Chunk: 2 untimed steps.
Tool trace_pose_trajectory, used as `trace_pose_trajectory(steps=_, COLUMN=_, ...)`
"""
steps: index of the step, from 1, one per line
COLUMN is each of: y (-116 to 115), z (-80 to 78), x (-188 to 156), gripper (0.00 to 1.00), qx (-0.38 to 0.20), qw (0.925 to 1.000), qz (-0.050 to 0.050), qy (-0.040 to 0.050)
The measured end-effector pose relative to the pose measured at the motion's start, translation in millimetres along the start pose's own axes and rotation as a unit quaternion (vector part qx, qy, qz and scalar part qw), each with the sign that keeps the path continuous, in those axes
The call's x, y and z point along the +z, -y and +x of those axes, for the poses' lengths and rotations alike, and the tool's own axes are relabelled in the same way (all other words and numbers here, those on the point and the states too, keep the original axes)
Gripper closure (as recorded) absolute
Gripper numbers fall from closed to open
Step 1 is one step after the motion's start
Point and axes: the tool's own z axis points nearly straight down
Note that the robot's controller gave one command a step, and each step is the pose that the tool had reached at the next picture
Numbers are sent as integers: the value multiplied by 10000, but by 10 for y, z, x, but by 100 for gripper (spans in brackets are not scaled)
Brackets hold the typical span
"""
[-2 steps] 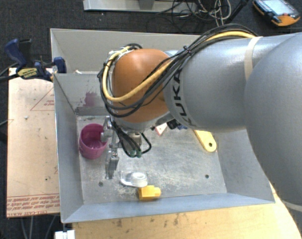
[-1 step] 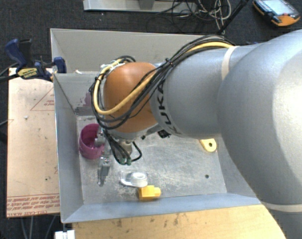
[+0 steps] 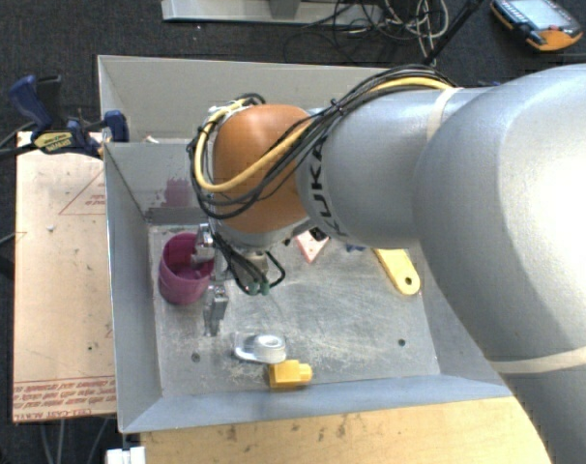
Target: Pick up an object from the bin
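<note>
I'm hovering the end effector with the purple cup just beside it, view-left. Can't tell if it's apart or together. I'm suggesting straddling the cup wall before closing.

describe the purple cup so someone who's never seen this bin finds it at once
Look in the grey metal bin, by its wall on the view's left. On the floor there, just left of the gripper, sits the purple cup. It is the only purple, hollow thing; the yellow block and clear roll lie lower in the view.
</note>
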Motion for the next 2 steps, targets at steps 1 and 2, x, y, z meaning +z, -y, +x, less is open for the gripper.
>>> trace_pose_trajectory(steps=1, y=157, z=-352, x=10, gripper=0, qx=-202, qw=9998, qz=10, qy=39)
trace_pose_trajectory(steps=2, y=-133, z=-268, x=315, gripper=100, qx=-1210, qw=9926, qz=-5, qy=122)
